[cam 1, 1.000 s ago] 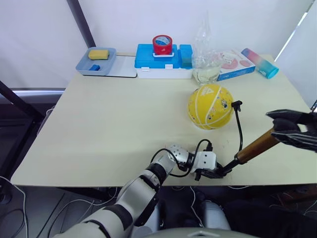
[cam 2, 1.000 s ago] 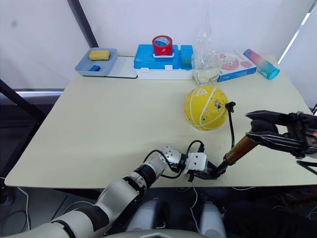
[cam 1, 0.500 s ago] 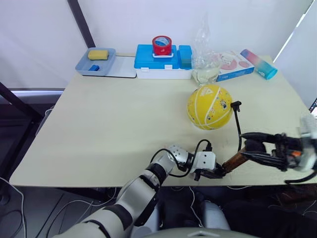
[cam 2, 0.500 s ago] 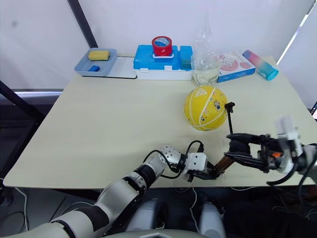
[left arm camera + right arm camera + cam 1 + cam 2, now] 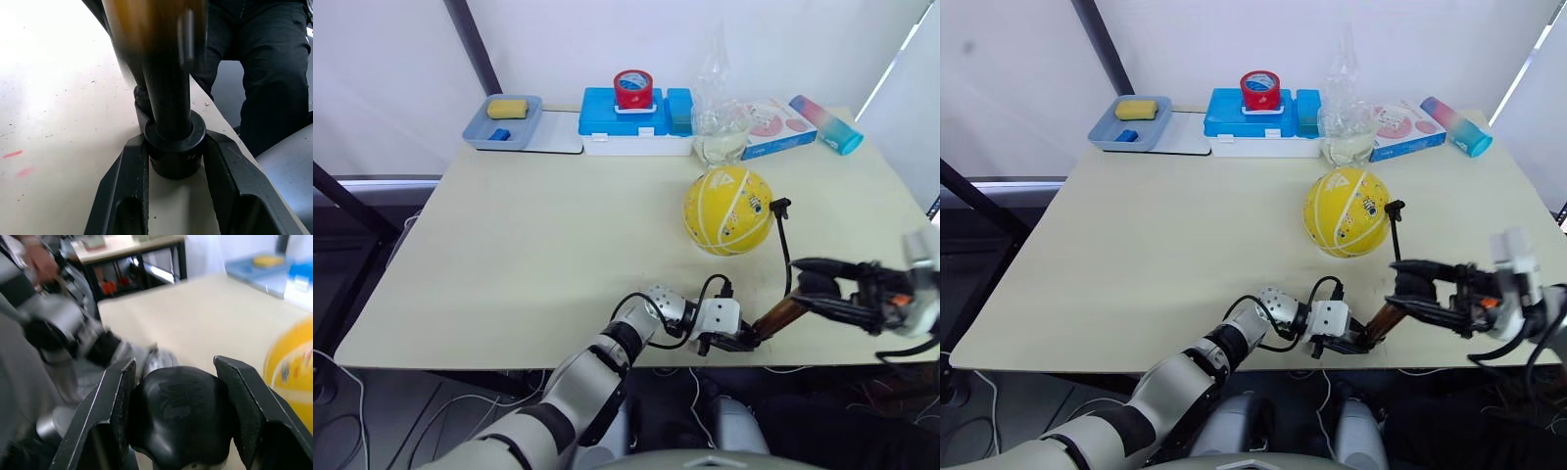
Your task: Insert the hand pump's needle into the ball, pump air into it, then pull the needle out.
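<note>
Already the needle (image 5: 781, 205) sits at the ball (image 5: 728, 211); left gripper (image 5: 736, 340) clamps the hand pump (image 5: 779, 314) base, right gripper (image 5: 182, 396) grips its handle; pumping underway, extraction remains.

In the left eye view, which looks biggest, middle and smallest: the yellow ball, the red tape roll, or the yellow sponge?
1. The ball, biggest, though nearer the camera.
2. The red tape roll, middle.
3. The yellow sponge, smallest.

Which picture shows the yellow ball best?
The left eye view: the whole ball sits on the table, with its white lines and the hose fitting at its side. The right eye view shows the same. The right wrist view catches just a yellow edge.
</note>
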